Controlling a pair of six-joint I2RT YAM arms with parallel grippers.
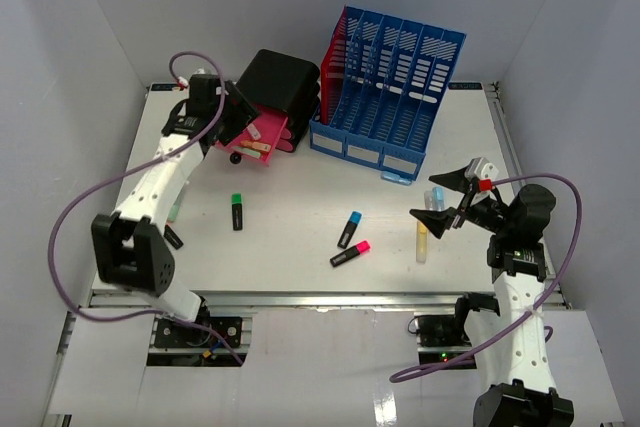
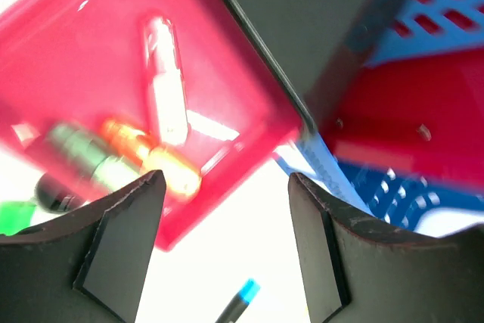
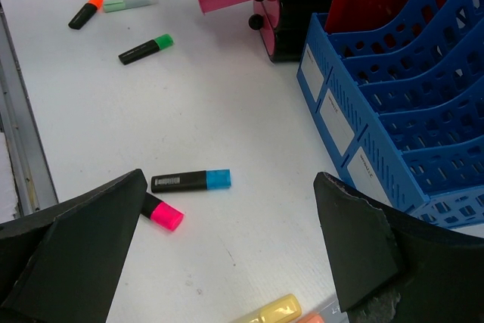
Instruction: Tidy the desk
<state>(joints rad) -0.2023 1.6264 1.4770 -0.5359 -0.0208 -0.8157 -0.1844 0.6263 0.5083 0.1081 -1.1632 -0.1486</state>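
Note:
The white desk (image 1: 300, 182) holds scattered highlighters: green (image 1: 237, 211), blue (image 1: 349, 229), pink (image 1: 351, 253), yellow (image 1: 423, 242). My left gripper (image 1: 238, 123) is open and empty, just above the open pink drawer (image 1: 255, 139) of a black drawer box (image 1: 282, 85). In the left wrist view the drawer (image 2: 227, 73) holds three markers, blurred. My right gripper (image 1: 425, 195) is open and empty above the desk's right side. The right wrist view shows the blue highlighter (image 3: 190, 181) and pink one (image 3: 162, 213) ahead of the jaws and the yellow one (image 3: 272, 312) below.
A blue file rack (image 1: 388, 87) stands at the back, right of the drawer box. An orange-capped marker (image 1: 173, 237) and a pale green pen (image 1: 178, 209) lie at the left edge. A light blue highlighter (image 1: 437, 197) lies under my right gripper. Grey walls surround the desk.

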